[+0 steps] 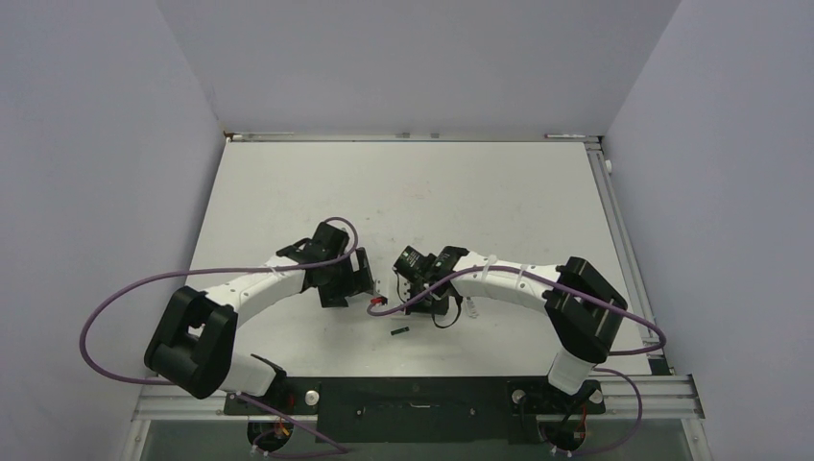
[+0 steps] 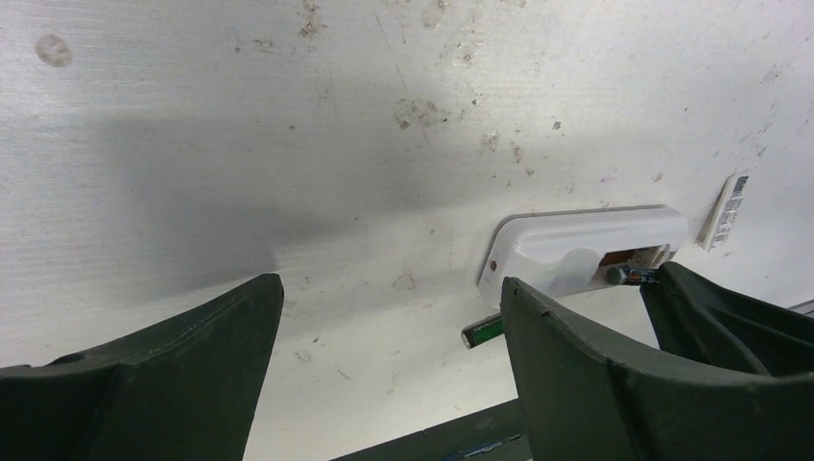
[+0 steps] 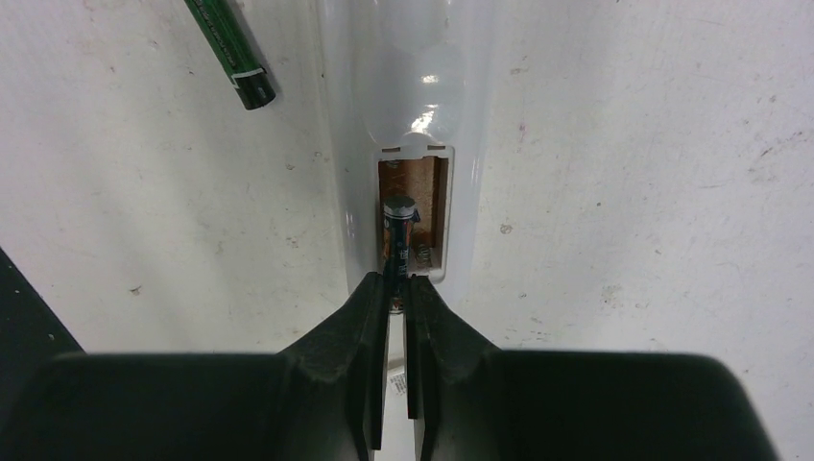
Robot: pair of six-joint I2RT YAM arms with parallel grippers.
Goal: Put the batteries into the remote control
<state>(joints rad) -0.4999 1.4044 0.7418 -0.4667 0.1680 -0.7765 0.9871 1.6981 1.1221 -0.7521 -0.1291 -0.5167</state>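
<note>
White plastic remote control (image 3: 413, 86) lies slot-up on the tabletop (image 3: 624, 144), right ahead of the right fingers (image 3: 397, 293), which are clenched on nothing just above the tail of a battery (image 3: 399, 226) tilted into the slot (image 3: 434, 206). Meanwhile the left fingers (image 2: 389, 288) are spread wide, holding nothing. Ahead-left of the right fingers lies the spare battery (image 3: 228, 48). Guessing these are light, stiff, slick and roll easily, so pinch mid-barrel.

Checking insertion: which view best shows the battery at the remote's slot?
Right wrist: the battery shows plainly at the remote control slot, under the shut right claw. Left wrist shows only its tip; top external hides it.
</note>
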